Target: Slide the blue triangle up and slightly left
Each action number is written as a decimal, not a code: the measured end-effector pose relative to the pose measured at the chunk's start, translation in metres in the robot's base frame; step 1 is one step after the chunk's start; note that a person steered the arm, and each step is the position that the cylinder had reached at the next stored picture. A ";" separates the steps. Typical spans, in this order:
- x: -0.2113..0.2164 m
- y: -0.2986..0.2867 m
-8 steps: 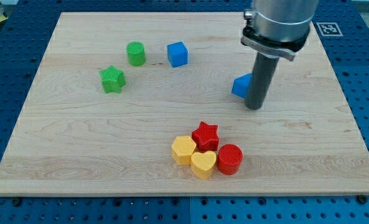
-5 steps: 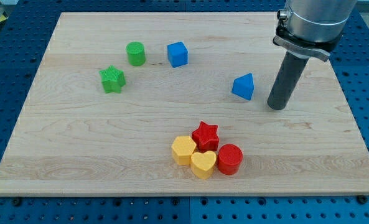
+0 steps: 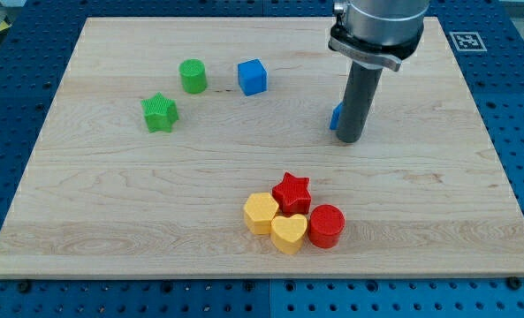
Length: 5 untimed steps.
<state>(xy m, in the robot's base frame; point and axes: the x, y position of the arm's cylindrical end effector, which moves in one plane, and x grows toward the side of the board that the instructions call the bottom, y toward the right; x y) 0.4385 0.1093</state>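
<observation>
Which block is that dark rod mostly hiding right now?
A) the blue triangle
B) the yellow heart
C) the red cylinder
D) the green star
A: only a blue sliver of the blue triangle peeks out on the view's left of the rod, just above my tip; the other three blocks sit in plain sight.

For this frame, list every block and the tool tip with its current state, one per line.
my tip: down on the board, in front of the blue triangle
blue triangle: mostly hidden behind the rod, only its left edge shows
blue cube: free, alone
green cylinder: upright, alone
green star: flat, alone
red star: clustered
yellow hexagon: clustered
yellow heart: clustered
red cylinder: clustered
</observation>
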 end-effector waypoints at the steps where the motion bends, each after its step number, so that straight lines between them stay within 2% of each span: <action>1: -0.024 0.000; 3: -0.057 0.000; 4: -0.051 0.008; 5: -0.045 0.042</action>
<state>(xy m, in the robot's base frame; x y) 0.3930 0.1514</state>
